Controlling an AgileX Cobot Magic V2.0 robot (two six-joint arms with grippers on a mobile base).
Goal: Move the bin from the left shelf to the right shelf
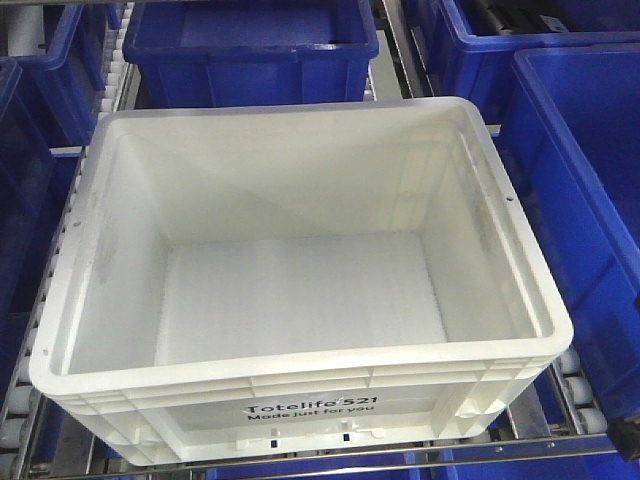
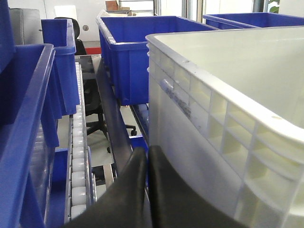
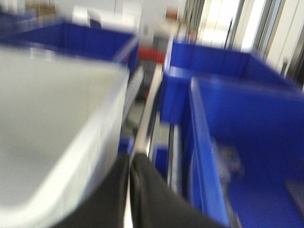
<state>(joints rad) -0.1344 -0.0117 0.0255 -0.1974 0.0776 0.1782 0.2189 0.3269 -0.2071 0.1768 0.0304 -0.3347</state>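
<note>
The white bin [image 1: 300, 365] fills the middle of the front view, empty, standing on a roller shelf with its printed side toward me. My left gripper [image 2: 147, 153] is shut with nothing between its black fingers; it sits low beside the bin's ribbed left wall [image 2: 213, 109], right finger close against it. My right gripper [image 3: 129, 160] is also shut on nothing, low along the bin's right wall [image 3: 57, 118]; that view is motion-blurred. Only part of my right gripper shows in the front view, at the lower right edge.
Dark blue totes surround the bin: behind [image 1: 250, 50], right [image 1: 590, 150] and left [image 1: 30, 200]. A roller track [image 2: 78, 156] and a blue tote [image 2: 28, 123] lie left of my left gripper. A metal rail [image 3: 147, 118] and blue tote [image 3: 247, 142] flank my right gripper.
</note>
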